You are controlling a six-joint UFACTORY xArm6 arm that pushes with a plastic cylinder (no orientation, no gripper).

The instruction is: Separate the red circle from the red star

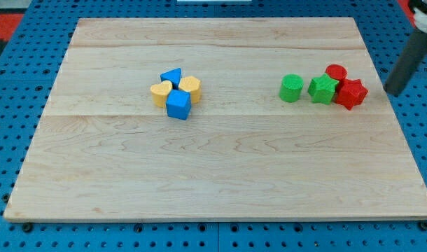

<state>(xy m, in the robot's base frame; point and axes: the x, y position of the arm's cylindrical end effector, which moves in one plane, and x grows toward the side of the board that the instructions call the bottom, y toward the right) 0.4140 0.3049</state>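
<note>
Tip: my tip (392, 92) is hovering just right of the red star (351, 93), touching nothing.
Fingers: none fitted; nothing held.
Red circle (335, 72): is sitting touching the star, so probably needing wedging apart.

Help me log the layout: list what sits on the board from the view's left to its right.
Yellow block → blue triangle → blue cube → second yellow block → green circle → green star → red circle → red star → my tip.

pale wooden tabletop (220, 175), smooth with visible grain; matt plastic-looking red star (351, 93) and red circle (335, 72); dark matt rod, my tip (390, 92).
</note>
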